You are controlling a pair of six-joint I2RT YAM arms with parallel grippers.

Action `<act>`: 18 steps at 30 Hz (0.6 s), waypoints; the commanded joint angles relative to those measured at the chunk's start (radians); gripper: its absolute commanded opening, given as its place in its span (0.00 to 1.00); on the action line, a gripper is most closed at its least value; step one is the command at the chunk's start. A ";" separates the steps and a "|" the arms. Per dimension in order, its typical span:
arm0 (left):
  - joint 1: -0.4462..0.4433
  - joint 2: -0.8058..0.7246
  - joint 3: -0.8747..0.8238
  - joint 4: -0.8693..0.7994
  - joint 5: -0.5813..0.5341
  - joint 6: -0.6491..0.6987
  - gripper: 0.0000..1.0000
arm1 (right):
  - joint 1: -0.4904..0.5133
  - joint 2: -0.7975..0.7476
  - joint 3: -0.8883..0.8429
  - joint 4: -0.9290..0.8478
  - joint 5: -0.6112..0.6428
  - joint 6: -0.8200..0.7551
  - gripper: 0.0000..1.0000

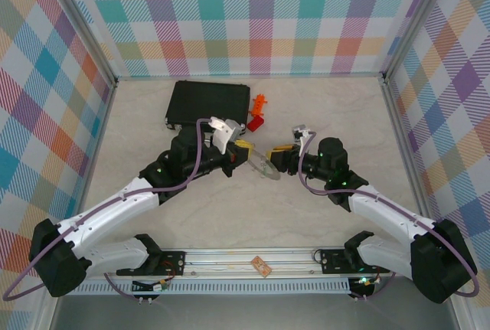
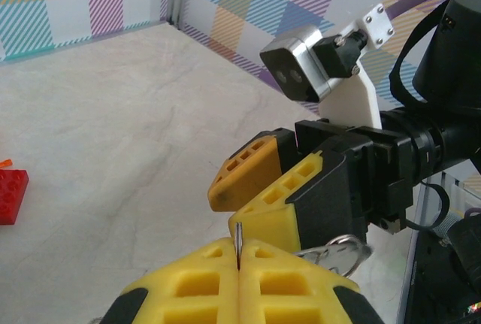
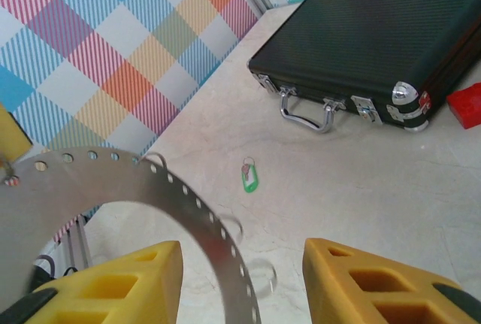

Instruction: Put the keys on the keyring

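Left jaws: closed, clamping the keyring (image 3: 113,181) by its thin edge.
Right jaws: parted, gripping nothing; keyring beside one finger.
Key (image 3: 249,177): green tag, lying on the counter (image 3: 361,189).

Silver keyring (image 3: 113,181); green key tag (image 3: 249,179); black case (image 3: 368,31); red block (image 2: 11,196); yellow claw pads (image 3: 120,279); plaid walls (image 1: 260,16); marbled beige table (image 3: 391,189).

The keyring (image 3: 113,181) is matt grey metal, the case (image 3: 368,31) finely textured with shiny clasps (image 3: 366,108).
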 commanded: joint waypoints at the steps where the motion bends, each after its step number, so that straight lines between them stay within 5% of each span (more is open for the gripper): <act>1: 0.021 -0.016 -0.022 0.082 0.036 -0.010 0.00 | -0.003 0.004 -0.012 0.071 -0.053 0.029 0.45; 18: 0.092 -0.012 -0.104 0.301 0.160 -0.038 0.00 | -0.002 0.049 0.133 0.040 -0.146 0.056 0.45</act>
